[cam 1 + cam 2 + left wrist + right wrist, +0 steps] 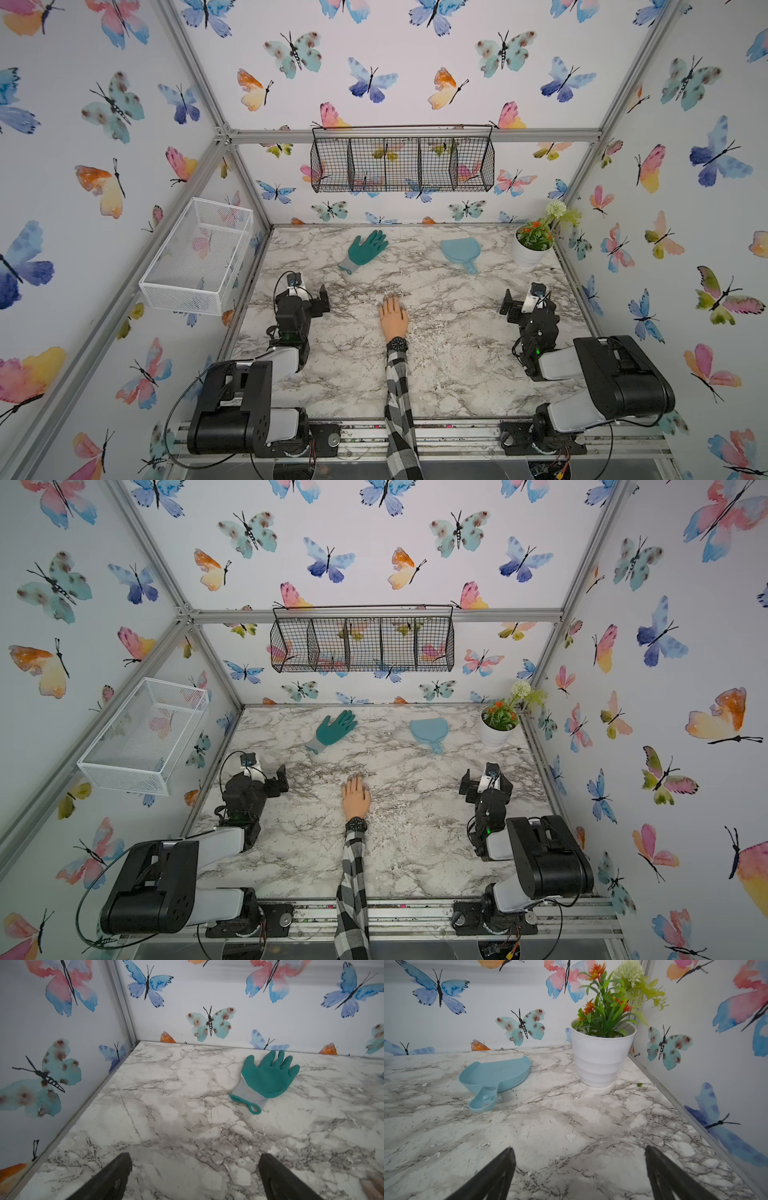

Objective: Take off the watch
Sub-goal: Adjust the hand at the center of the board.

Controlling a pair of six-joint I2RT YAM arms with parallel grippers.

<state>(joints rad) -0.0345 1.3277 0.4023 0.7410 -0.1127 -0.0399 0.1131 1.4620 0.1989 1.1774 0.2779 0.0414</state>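
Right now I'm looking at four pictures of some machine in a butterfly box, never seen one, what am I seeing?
It is a robot with two arms, the left arm and the right arm, at a marble-patterned table. Two pictures look down from above, nearly the same view; the other two come from cameras on the wrists, showing the left gripper and the right gripper as dark prongs, both open and empty. On the table lies a mannequin hand in a checked sleeve, wearing a black watch on its wrist. Further back are a green glove, a blue dustpan and a potted plant. Nothing is held yet.
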